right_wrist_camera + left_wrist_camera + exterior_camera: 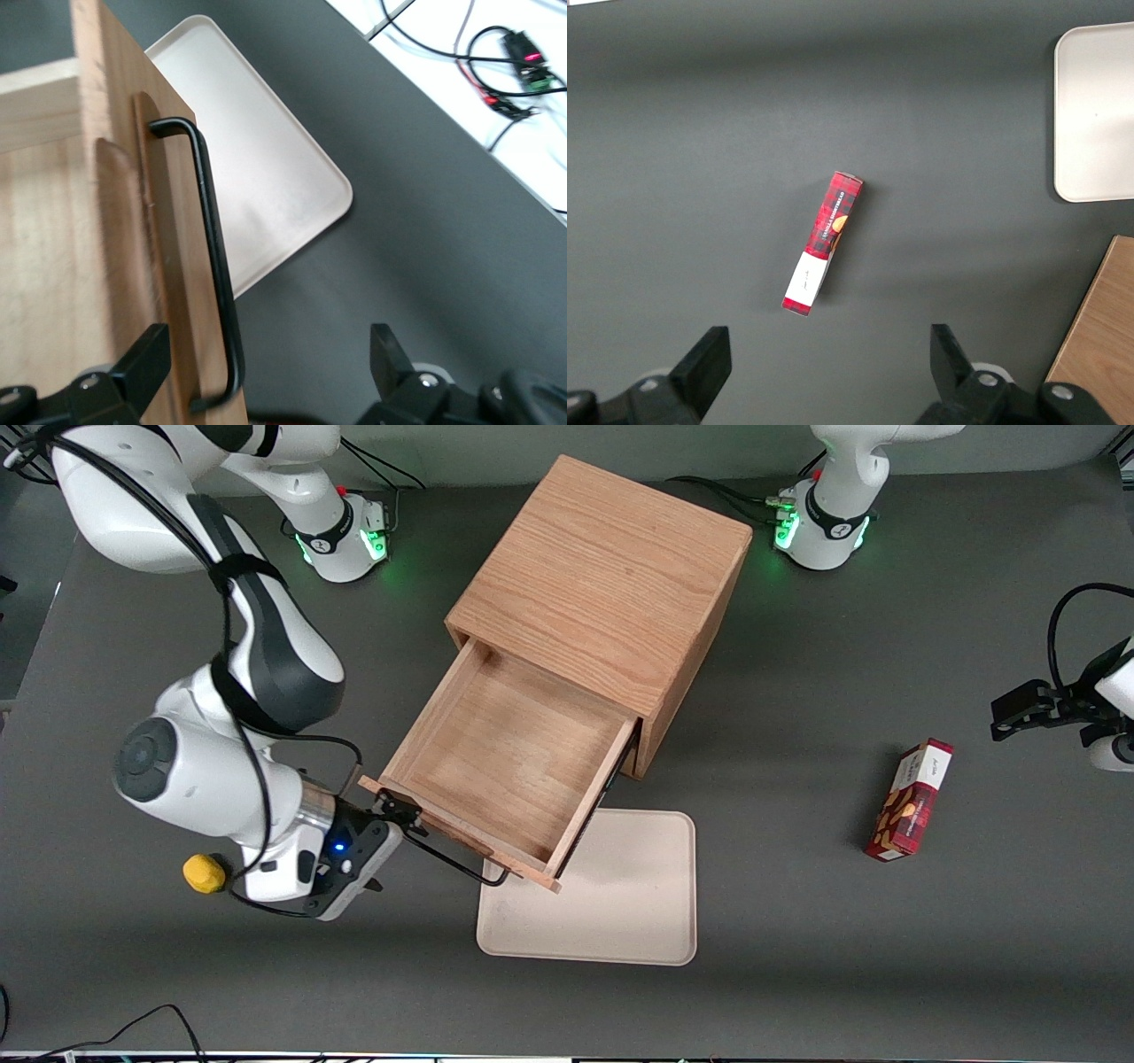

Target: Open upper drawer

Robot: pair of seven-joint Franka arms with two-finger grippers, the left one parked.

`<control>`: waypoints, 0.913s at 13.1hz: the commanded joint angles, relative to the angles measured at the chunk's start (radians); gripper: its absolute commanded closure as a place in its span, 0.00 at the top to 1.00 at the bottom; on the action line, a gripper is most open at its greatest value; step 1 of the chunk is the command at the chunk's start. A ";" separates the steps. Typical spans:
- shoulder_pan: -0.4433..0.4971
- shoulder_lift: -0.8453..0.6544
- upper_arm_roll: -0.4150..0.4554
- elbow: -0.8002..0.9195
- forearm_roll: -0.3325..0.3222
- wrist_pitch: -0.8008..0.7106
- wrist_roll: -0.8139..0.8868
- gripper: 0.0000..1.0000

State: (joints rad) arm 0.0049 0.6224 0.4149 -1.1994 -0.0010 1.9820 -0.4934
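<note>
The upper drawer, a shallow light oak tray, stands pulled far out of the light oak cube cabinet, its bare wooden floor fully showing. It juts toward the front camera and slants toward the working arm's end of the table; its front panel hangs over the edge of a flat cream plastic tray lying on the dark grey surface.

The thin black wire bar handle runs along that front panel. In the right wrist view, the tool has its two black fingers spread wide, one on the wooden side of the bar and the other out over the bare table, with the bar's end passing between them. Nothing looks pinched; the bar seems to sit loose in the gap.

From the front, the tool sits at the handle's end nearest the working arm, so the bar's long axis stretches away from it toward the cream tray. I'd judge the opening all but done, and what remains is backing straight off the bar without snagging it.

A small yellow knobbly object lies by the wrist, and a red patterned carton rests toward the parked arm's end.
</note>
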 commanded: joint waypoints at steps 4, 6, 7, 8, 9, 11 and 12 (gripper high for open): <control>-0.101 -0.384 -0.192 -0.236 0.082 -0.042 -0.010 1.00; -0.158 -0.525 -0.196 -0.378 0.085 -0.061 0.114 1.00; -0.178 -0.577 -0.196 -0.417 0.085 -0.125 0.260 1.00; -0.180 -0.617 -0.196 -0.431 0.085 -0.212 0.430 1.00; -0.180 -0.644 -0.196 -0.436 0.084 -0.286 0.572 1.00; -0.181 -0.705 -0.194 -0.486 0.078 -0.354 0.758 1.00; -0.183 -0.742 -0.196 -0.521 0.070 -0.377 0.760 1.00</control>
State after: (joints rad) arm -0.1739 -0.0327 0.2234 -1.6192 0.0623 1.6230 0.1789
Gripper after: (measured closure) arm 0.000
